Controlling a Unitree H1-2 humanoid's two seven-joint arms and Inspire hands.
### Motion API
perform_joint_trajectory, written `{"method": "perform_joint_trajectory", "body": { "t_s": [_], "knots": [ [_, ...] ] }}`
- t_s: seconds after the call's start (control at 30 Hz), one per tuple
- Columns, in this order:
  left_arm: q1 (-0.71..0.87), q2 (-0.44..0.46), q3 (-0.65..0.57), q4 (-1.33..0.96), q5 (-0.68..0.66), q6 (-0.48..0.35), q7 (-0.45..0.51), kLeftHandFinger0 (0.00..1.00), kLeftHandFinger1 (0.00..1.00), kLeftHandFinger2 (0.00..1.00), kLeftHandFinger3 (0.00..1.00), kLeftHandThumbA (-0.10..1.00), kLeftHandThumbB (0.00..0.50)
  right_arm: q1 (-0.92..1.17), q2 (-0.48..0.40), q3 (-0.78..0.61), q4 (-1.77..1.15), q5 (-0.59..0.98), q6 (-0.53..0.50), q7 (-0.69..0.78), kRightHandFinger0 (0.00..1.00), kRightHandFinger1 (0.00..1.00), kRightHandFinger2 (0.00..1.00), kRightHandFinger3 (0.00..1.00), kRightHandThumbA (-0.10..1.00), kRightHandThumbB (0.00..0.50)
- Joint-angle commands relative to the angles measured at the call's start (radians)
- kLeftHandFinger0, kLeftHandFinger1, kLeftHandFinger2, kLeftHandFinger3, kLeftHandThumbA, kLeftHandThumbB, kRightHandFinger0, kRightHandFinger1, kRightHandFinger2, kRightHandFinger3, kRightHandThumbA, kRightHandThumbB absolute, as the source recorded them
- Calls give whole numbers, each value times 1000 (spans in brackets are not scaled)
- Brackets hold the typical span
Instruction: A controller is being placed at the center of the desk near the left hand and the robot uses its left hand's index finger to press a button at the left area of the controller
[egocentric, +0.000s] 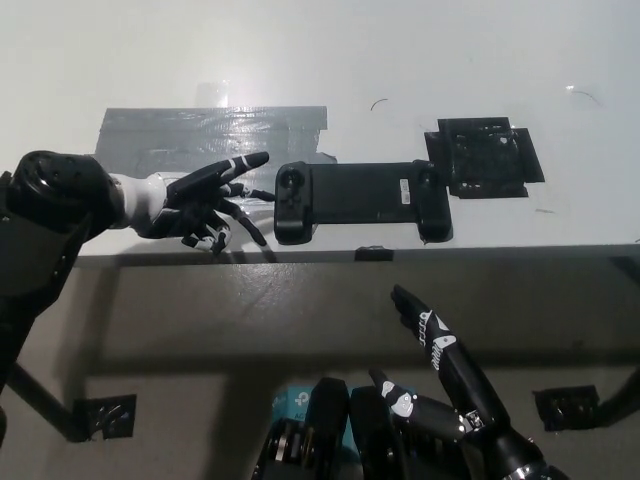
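On the white desk (420, 60), head view: black controller (360, 200) lying flat near the front edge, long axis left to right. Left hand (205, 198) just beside its left end, fingers spread, holding nothing. Right hand (440, 345) below the desk edge, fingers extended, empty. Grey tape patch (200, 130) behind the left hand; black square pad (483, 157) at the controller's right.

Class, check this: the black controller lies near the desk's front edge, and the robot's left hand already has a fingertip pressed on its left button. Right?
Not quite. In the head view the left hand is beside the controller, fingers spread, not yet touching it. The controller does lie near the desk's front edge.
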Motion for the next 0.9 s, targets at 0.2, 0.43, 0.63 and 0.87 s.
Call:
{"method": "perform_joint_trajectory", "body": {
  "t_s": [0.2, 0.43, 0.63, 0.87],
  "knots": [
    [-60, 0, -13, -20, 20, 17, -17, 4, 190, 539, 1000, 1000, 453, -15, -4, 3, -19, -5, -22, 17, 1000, 1000, 1000, 1000, 604, 219],
    [-79, -16, -11, -13, 10, 17, -23, 0, 112, 479, 1000, 1000, 468, -19, -4, 3, -27, -6, -10, 21, 1000, 1000, 1000, 1000, 591, 215],
    [-77, -21, -10, -37, 11, 17, -23, 0, 53, 455, 1000, 1000, 465, -25, -4, 3, -27, 1, -5, 26, 1000, 1000, 1000, 1000, 580, 216],
    [-80, -25, -6, -46, 16, 17, -17, 0, 93, 497, 1000, 1000, 466, -24, -4, 0, -35, -3, 5, 27, 1000, 1000, 1000, 1000, 578, 221]
  ]
}}
